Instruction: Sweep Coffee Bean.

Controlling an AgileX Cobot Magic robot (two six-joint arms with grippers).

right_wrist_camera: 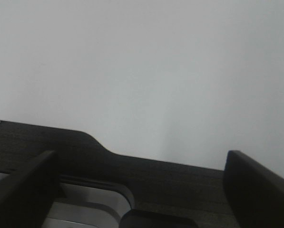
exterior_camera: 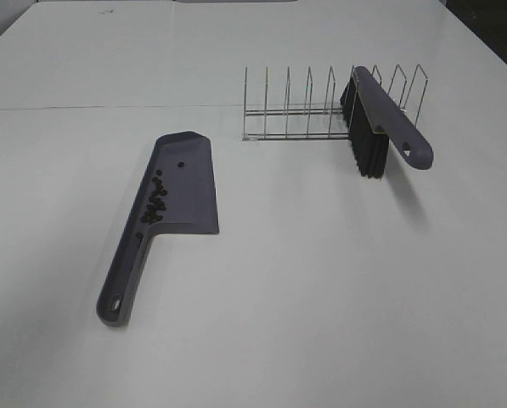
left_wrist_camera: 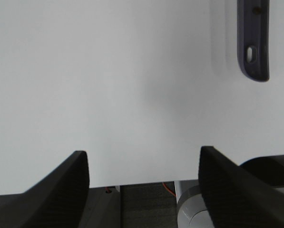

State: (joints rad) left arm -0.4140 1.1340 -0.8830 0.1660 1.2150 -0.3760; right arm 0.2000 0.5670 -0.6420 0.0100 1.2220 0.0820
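Note:
A grey-purple dustpan (exterior_camera: 183, 183) lies on the white table (exterior_camera: 321, 280) left of centre, its handle toward the front. Several coffee beans (exterior_camera: 155, 202) lie in it along its left wall, and one bean (exterior_camera: 180, 164) sits apart nearer the far end. The brush (exterior_camera: 380, 119), grey-purple handle with black bristles, leans in a wire rack (exterior_camera: 308, 106) at the back right. Neither gripper shows in the exterior view. My left gripper (left_wrist_camera: 144, 178) is open and empty at the table's front edge, with the dustpan's handle end (left_wrist_camera: 252, 40) ahead of it. My right gripper (right_wrist_camera: 142, 183) is open and empty.
The right wrist view shows bare white table (right_wrist_camera: 142, 71) and a dark edge strip (right_wrist_camera: 170, 180). The table's front edge and the robot base (left_wrist_camera: 194, 209) show in the left wrist view.

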